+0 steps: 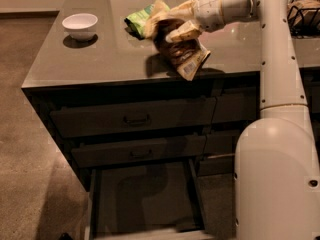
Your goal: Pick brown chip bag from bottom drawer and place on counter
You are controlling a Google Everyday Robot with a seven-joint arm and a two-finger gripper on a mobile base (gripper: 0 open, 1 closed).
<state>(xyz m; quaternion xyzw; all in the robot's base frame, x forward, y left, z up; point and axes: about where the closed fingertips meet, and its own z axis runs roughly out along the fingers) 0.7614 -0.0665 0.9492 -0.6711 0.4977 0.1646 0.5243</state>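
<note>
A round white bowl [80, 24] sat on the back left of the bench [100, 59], a smooth, glossy grey-beige slab with a thin edge. Further right on the bench lay a crumpled green bag [139, 20]. Under the bench front, below two flat-fronted upper drawers [135, 118] with bar handles, the bottom drawer [145, 199] stood pulled out, its dark interior shallow and plain. Above the bench's front right, the cream claw [167, 26] was opening at the top of the crinkled brown bag [182, 54], which hung tilted with its pale-labelled end low at the bench's front edge; whether it touched was unclear. A wire basket [305, 9] stood at the bench's far right.
</note>
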